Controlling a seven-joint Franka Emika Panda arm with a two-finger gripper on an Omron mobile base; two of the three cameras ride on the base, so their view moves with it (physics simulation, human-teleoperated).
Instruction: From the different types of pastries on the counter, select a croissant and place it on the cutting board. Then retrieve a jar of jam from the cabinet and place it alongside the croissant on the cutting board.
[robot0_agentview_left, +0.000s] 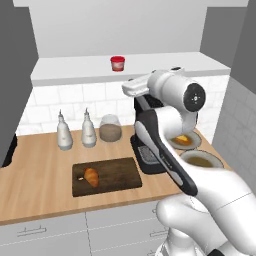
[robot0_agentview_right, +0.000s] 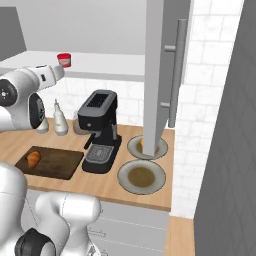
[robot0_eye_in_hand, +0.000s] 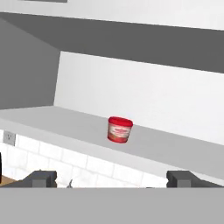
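The orange-brown croissant (robot0_agentview_left: 91, 176) (robot0_agentview_right: 33, 158) lies on the left part of the dark cutting board (robot0_agentview_left: 115, 174) (robot0_agentview_right: 57, 162) on the wooden counter (robot0_agentview_left: 40, 172). The red jar of jam (robot0_agentview_left: 117, 63) (robot0_agentview_right: 63, 59) (robot0_eye_in_hand: 119, 129) stands upright on the white cabinet shelf (robot0_agentview_left: 75, 67) (robot0_eye_in_hand: 65, 122). My gripper (robot0_eye_in_hand: 112, 177) is open and empty, raised to shelf height in front of the jar and still apart from it. Both fingertips (robot0_eye_in_hand: 41, 178) stand wide, either side of the jar's line. The paler pastry (robot0_agentview_left: 183, 139) rests on a plate at the right.
A black coffee machine (robot0_agentview_left: 147, 150) (robot0_agentview_right: 100, 127) stands right of the board. Two plates (robot0_agentview_left: 202, 161) (robot0_agentview_right: 141, 176) lie further right. Two white bottles (robot0_agentview_left: 64, 132) and a clear jar of brown contents (robot0_agentview_left: 110, 129) line the tiled wall. An open cabinet door (robot0_agentview_right: 162, 75) hangs at the right.
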